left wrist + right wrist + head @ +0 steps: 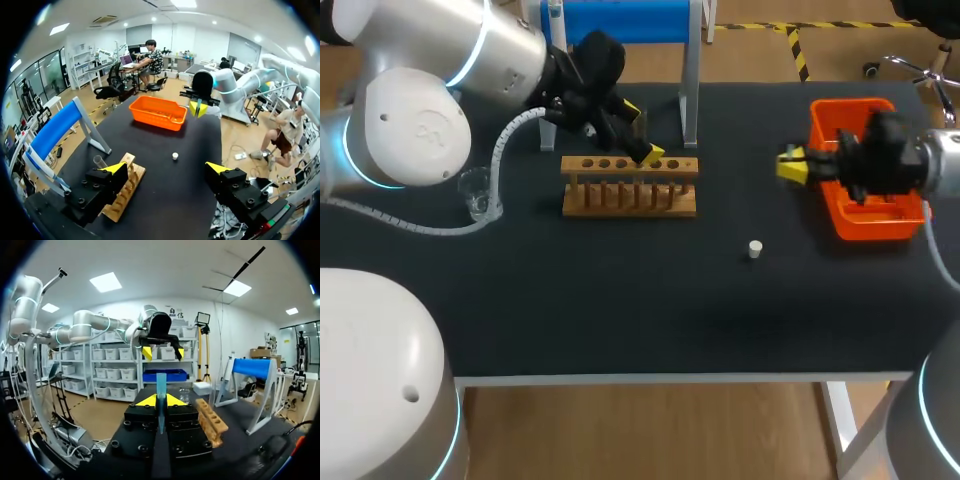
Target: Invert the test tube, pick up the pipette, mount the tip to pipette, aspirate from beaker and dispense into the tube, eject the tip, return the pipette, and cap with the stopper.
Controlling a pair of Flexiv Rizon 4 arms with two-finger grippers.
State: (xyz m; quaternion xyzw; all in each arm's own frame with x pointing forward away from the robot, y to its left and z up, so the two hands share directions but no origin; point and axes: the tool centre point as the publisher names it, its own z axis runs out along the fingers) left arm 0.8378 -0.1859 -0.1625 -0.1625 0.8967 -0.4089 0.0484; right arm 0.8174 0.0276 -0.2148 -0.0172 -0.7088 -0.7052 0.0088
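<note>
**Q:** Left end of the bench?
**A:** A clear glass beaker [475, 192] stood on the black table [620, 310]. It was near my left arm's cable and apart from the wooden tube rack [630, 186].

**Q:** State of the left pincer?
**A:** My left pincer [641, 132] hung over the rack's middle with its fingers spread wide, gripping nothing. The test tube [99, 161] stood upright just beside one finger [116, 168], on that finger's outer side, not pinched. The finger hid the tube's foot, so I could not tell which rack hole it sat in, if any.

**Q:** Behind the rack?
**A:** A stand with a blue top bar [620, 20] stood at the table's far edge.

**Q:** Middle of the table?
**A:** The small white stopper [755, 249] lay alone between the rack and the orange tray [860, 228], touching neither.

**Q:** State of the right pincer?
**A:** My right pincer [792, 165] hovered just beside the tray, on the side facing the rack, and the arm passed over the tray. Its fingers were closed tight on a blue pipette tip [160, 390], clamped from both sides. The wide end stuck up above the yellow tips. The narrow end pointed down.
</note>
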